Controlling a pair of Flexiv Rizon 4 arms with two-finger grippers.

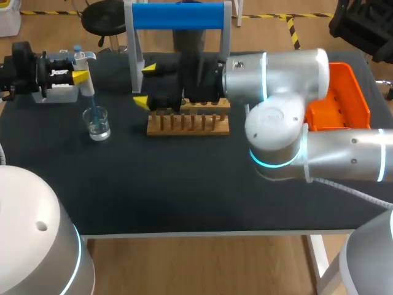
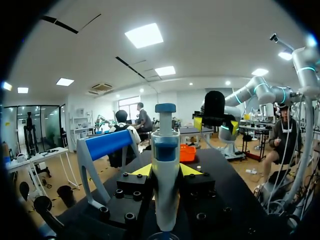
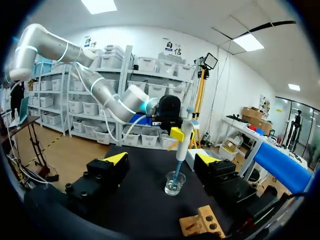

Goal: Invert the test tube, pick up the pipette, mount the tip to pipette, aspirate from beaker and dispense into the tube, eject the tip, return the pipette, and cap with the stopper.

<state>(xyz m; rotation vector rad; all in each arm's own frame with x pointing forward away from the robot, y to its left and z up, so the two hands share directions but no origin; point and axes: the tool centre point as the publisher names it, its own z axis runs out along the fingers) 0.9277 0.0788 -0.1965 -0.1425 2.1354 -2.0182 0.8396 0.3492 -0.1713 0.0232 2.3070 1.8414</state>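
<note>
The left gripper (image 1: 78,72) is clenched on the white and blue plastic pipette (image 1: 83,69). In the left wrist view the pipette's body (image 2: 165,180) stands upright, pinched from both sides between the two yellow fingertips (image 2: 142,170). Below these fingers its slim blue tip (image 1: 92,110) dips into the small clear glass beaker (image 1: 97,123), which stands on the black table (image 1: 184,184).

The right gripper (image 1: 145,85) is released, its jaws spread wide and holding nothing. In the right wrist view the beaker (image 3: 174,184) stands ahead of this gripper (image 3: 161,160), in line with the gap between its fingers and well apart from them. The light wooden rack with a row of holes (image 3: 202,225) lies just under the fingers. Beside them is the grey frame with a blue padded bar (image 3: 282,167)
</note>
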